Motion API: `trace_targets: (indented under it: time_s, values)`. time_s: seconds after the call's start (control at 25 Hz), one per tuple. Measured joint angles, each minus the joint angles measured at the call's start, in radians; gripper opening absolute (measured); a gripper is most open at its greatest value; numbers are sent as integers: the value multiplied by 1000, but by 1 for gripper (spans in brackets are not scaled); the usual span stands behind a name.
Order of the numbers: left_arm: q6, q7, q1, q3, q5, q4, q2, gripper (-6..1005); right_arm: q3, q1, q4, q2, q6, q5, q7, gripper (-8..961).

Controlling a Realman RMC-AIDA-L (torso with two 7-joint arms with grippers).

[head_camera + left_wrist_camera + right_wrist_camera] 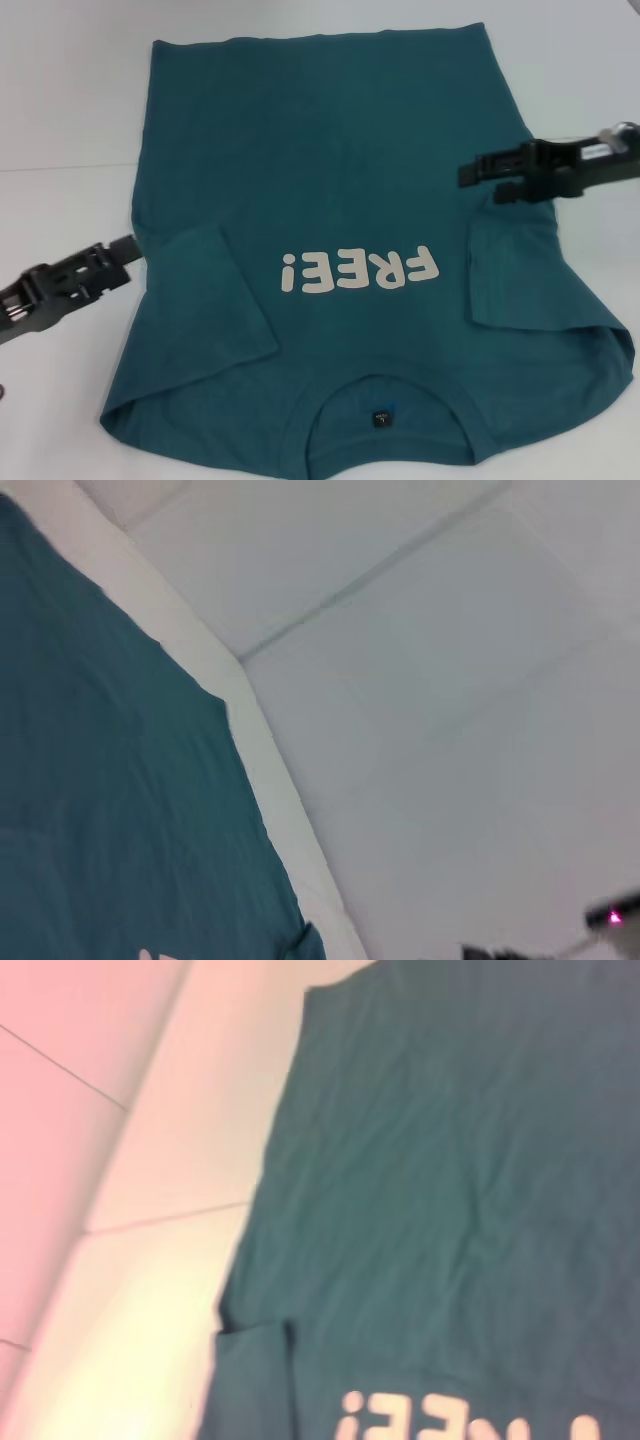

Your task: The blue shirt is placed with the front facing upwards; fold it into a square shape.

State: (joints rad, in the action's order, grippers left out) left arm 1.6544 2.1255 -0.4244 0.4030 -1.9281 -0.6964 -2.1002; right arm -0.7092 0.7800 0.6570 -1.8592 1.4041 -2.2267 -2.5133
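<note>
A: Nearest the robot?
B: Neckline [385,395] of the blue shirt [340,160], round, with a small dark tag [379,419] inside. Lying flat, front up, on the white table [60,110].

A: Which way pointed?
B: Collar toward the robot, hem [320,40] at the far side. Long axis straight away from the robot. Cream "FREE!" lettering [360,271] upside down in the head view.

A: Sleeves?
B: Both folded inward onto the chest: left sleeve [215,300] beside the lettering on the left, right sleeve [515,275] on the right.

A: Left gripper?
B: left gripper [128,247] at the shirt's left edge, level with the folded sleeve, tip well above the table. Open. From its wrist camera, shirt cloth [110,810], table edge, floor and part of the right arm.

A: Right gripper?
B: right gripper [480,180] farther out, over the shirt's right side just beyond the folded sleeve. Two dark fingers [490,165] one above the other, wide apart; holding nothing. From its wrist camera, shirt body [460,1190], left sleeve and lettering.

A: Containers?
B: Not seen.
</note>
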Motion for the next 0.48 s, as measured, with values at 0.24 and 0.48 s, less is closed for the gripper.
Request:
trace_targets:
  time_s: [0.24,0.48]
  values:
    - [16,192,34,-8,-48,-21,23,810,21,-87,41,11,60,88,5,849]
    - [49,328,41,-9,-167,-57,26,810,22,-88,39,23,64,86,-4,835]
